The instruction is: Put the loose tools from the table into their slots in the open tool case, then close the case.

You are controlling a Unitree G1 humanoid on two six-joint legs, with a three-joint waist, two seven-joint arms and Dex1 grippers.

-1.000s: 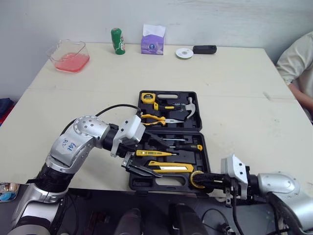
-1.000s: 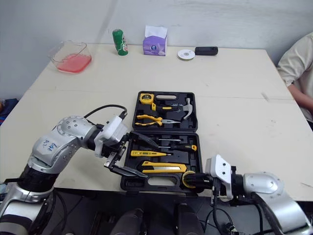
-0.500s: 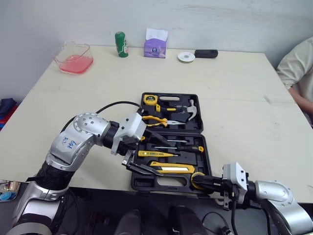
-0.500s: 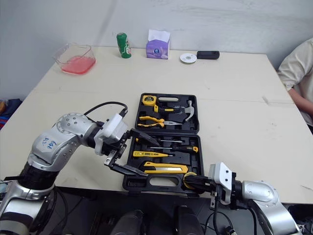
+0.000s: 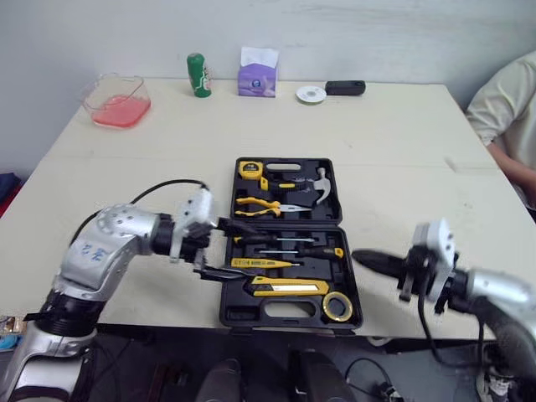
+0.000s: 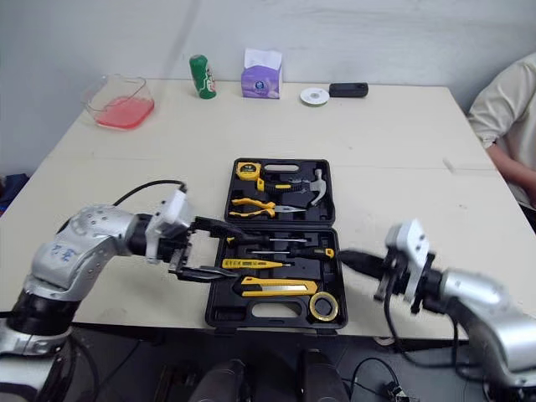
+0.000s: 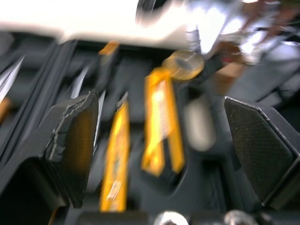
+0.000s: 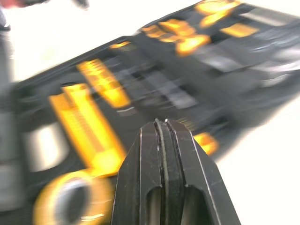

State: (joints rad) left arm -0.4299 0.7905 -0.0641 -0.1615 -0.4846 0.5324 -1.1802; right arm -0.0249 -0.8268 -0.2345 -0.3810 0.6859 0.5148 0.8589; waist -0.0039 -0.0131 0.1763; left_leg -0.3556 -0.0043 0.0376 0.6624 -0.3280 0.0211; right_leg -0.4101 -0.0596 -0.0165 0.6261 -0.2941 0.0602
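The black tool case [image 5: 243, 316] lies open in the middle of the table. Its lid half holds a tape measure [image 5: 251, 169], a hammer [image 5: 322, 182] and pliers [image 5: 255, 203]. Screwdrivers [image 5: 295, 249], a yellow tester [image 5: 255, 263], a utility knife [image 5: 289, 288] and a yellow tape roll [image 5: 337, 306] lie in the near half. My left gripper [image 5: 230, 249] is open at the near half's left edge, its fingers [image 7: 75, 140] spread over the tools with nothing between them. My right gripper [image 5: 364, 260] is shut and empty, just right of the case above the table; the right wrist view shows its gripper [image 8: 163, 140].
Along the far edge stand a pink container [image 5: 117, 99], a green can [image 5: 196, 74], a purple tissue box [image 5: 258, 75], a white disc [image 5: 311, 94] and a black device [image 5: 345, 87]. A person [image 5: 502, 109] sits at the right side. The case sits close to the table's front edge.
My right gripper has let go of the yellow tape roll, which now lies in the case's front right corner, and has pulled back to the right. My left gripper has drawn slightly left.
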